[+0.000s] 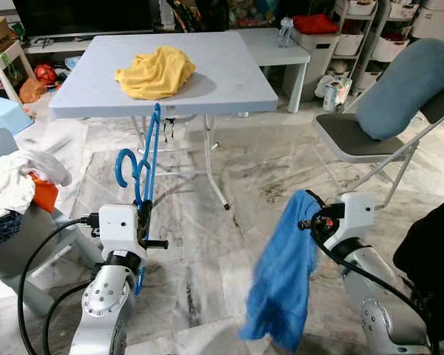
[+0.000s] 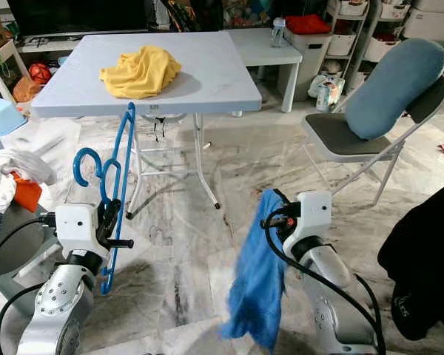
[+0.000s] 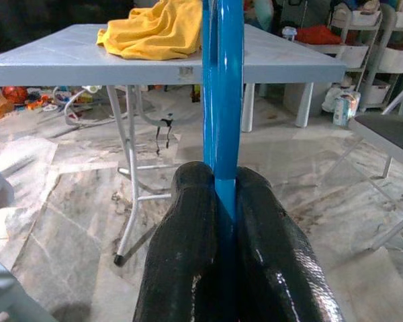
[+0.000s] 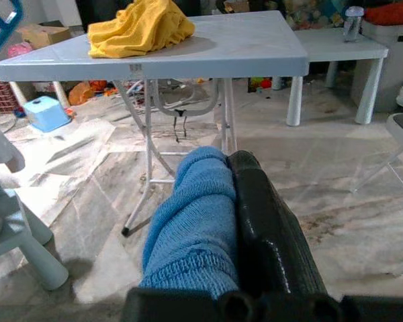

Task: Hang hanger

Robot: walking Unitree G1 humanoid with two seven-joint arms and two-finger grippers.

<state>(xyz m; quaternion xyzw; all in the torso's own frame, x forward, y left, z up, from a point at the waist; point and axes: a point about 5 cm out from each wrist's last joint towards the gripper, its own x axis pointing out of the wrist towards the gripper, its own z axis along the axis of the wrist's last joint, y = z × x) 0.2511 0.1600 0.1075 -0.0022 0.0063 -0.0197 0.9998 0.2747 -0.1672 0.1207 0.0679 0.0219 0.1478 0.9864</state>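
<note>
The left claw [image 1: 143,214] stands low on the left side, in front of the tabletop [image 1: 229,81], and its two black fingers [image 3: 188,248] are pressed together on a blue hanger [image 1: 142,166]. The hanger is held upright, edge toward the camera, with its hook curling to the robot's left. It looks like thin moulded plastic of bright blue colour, smooth and glossy. I judge it light and stiff, but a little slippery, so it may turn between the fingers if it is pinched at one narrow point. The straight bar near the middle, where the claw holds it now, seems a good place; the hook must stay free for hanging.

On the right, the right claw [image 2: 275,211] is pinching a blue cloth [image 2: 257,277], which hangs down limp toward the marble floor [image 1: 259,177]. It is soft knitted fabric, light, and it will sag and swing.

On the tabletop lies a crumpled yellow cloth [image 1: 156,72]. To the right stands a folding chair [image 1: 370,140] with a blue cushion.
</note>
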